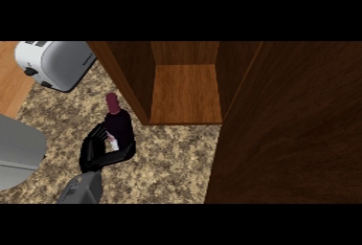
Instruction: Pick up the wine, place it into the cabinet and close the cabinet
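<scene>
Head view: my left hand (99, 150) curled round wine (118, 122); risk: bottle strikes cabinet (185, 93) wall entering, tips.

Brightness: dim, even light overall.
Brightest spot: soft sheen on the toaster (53, 62), left of the cabinet (185, 81).
Darkest: cabinet door (297, 129), right of the cabinet's opening.
Shadows: faint, no glare.
</scene>
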You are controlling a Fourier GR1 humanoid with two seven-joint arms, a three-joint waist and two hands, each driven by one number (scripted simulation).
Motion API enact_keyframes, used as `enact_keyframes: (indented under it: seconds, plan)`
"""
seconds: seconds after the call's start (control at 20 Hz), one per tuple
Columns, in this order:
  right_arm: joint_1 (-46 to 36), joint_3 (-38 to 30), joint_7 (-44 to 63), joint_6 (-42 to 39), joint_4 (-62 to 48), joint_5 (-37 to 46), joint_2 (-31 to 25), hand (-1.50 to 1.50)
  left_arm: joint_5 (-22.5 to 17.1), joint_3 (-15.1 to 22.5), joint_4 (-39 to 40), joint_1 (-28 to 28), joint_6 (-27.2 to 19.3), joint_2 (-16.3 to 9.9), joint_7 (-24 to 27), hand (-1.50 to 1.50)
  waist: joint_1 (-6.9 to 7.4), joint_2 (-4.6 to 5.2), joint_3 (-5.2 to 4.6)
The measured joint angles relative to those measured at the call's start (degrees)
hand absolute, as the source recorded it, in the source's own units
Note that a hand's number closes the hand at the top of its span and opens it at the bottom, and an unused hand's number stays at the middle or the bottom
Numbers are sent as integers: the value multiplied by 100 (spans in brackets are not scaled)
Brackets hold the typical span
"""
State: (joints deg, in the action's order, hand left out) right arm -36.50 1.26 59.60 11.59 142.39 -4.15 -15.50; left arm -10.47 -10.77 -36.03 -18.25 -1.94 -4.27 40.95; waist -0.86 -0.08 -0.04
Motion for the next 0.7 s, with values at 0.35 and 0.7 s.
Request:
enact_keyframes:
  seconds: [0.35,0.7]
  plan:
    - [163,-6,-55,-41,4,-31,-22,-150,421,533,-155,-1,432,19,430,150,19,-10,2]
    - [116,-2,-88,-45,-35,-51,-9,-150,612,841,-874,201,460,136,705,150,61,-18,3]
